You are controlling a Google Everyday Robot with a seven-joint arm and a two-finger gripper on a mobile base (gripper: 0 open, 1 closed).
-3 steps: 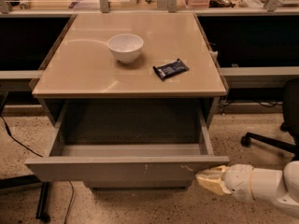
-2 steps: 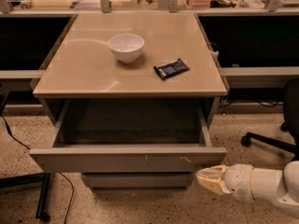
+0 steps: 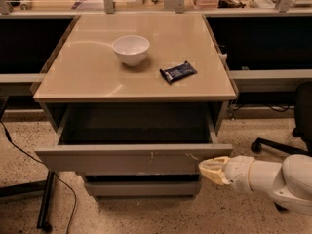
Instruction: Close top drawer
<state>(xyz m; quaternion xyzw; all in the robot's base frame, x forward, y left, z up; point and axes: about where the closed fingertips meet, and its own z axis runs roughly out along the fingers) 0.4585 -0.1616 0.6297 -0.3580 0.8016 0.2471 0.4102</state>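
Camera view, nearest item first: the tool point(image 3: 213, 171) sits low at the right, at the end of a white arm reaching in from the right edge. Its beige tips are pressed together and grip nothing. The tool lies against the right end of the top drawer point(image 3: 122, 161), at the lower corner of the flat grey front. In my judgement this placement suits a push: a closed tip gives a firm, blunt contact, and the handle-less front offers nothing to grasp.

The top drawer stands partly open below the tabletop point(image 3: 87, 77), and its dark interior appears empty. Under it a narrower drawer front point(image 3: 141, 187) shows, set back and shut.

On the tabletop a white bowl point(image 3: 130, 49) stands left of centre. A dark packet point(image 3: 178, 72) lies just to its right and apart from it. Neither hangs over the edge nor obstructs the drawer. An office chair point(image 3: 278, 145) base stands on the floor at the far right, well clear.

Compared with a second ago, the drawer front has travelled back toward the cabinet, less of the interior is exposed, and the narrower front beneath is now uncovered. The tool has followed the front inward and sits higher in view. The bowl and packet are unmoved. The closing is under way but not complete, and a sizeable gap remains.
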